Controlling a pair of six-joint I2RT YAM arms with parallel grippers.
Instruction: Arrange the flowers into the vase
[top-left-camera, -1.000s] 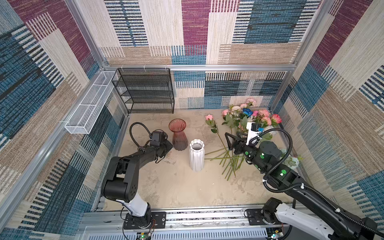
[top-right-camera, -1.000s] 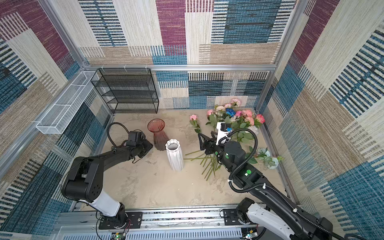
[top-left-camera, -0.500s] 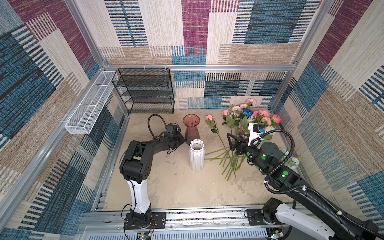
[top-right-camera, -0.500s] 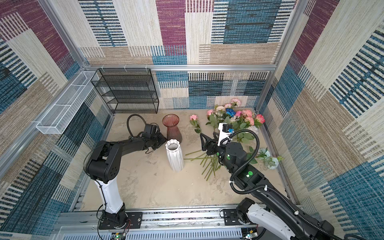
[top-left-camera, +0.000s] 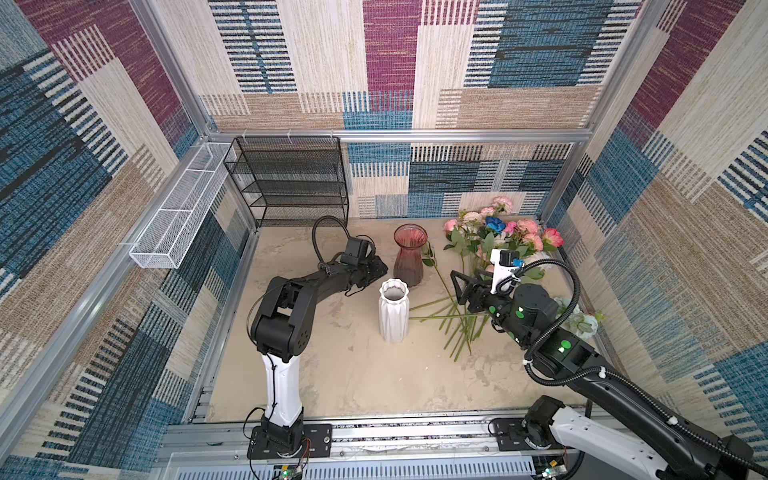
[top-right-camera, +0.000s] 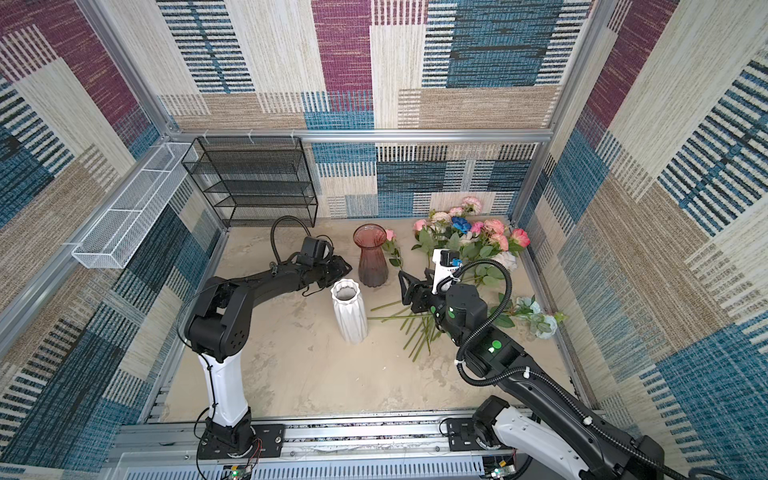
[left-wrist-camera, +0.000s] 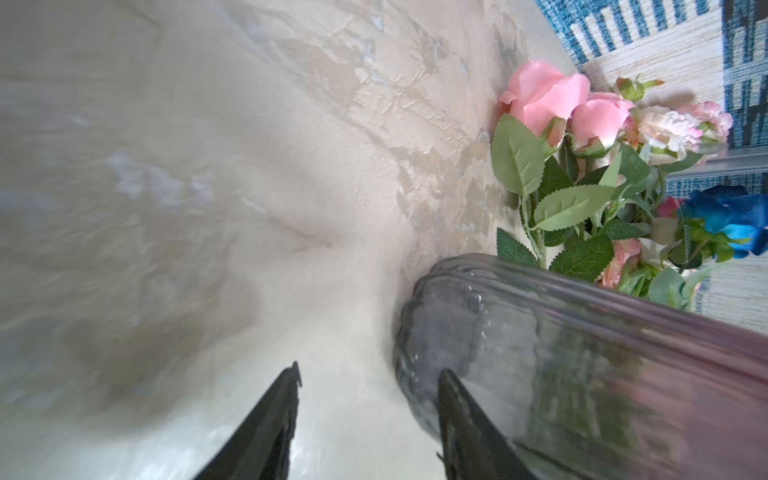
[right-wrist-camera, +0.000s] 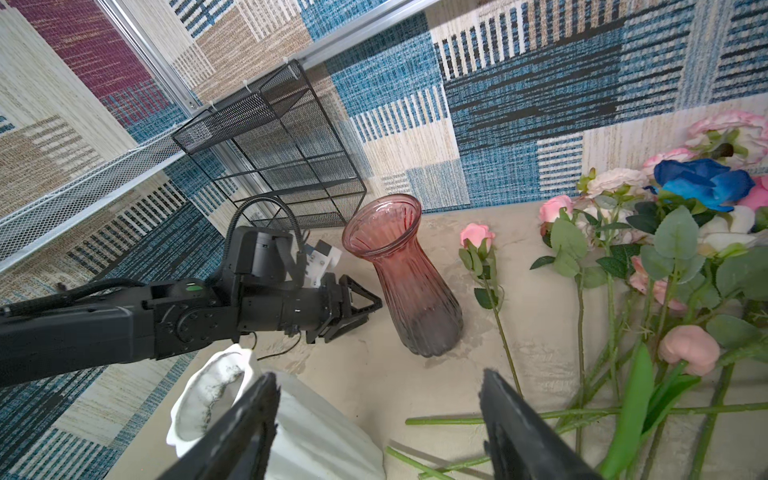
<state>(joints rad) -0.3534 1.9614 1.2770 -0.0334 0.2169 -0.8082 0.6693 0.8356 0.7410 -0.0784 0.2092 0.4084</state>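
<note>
In a top view the flowers (top-left-camera: 495, 225) are heaped right of centre, beside the pink vase (top-left-camera: 409, 257). The left gripper (top-left-camera: 382, 269) and right gripper (top-left-camera: 456, 288) are seen parted and empty (one stem is best pinched mid-length).

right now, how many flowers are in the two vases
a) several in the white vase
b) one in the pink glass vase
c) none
c: the pink glass vase and the white vase both stand empty, while the flowers all lie on the table beside them.
</note>
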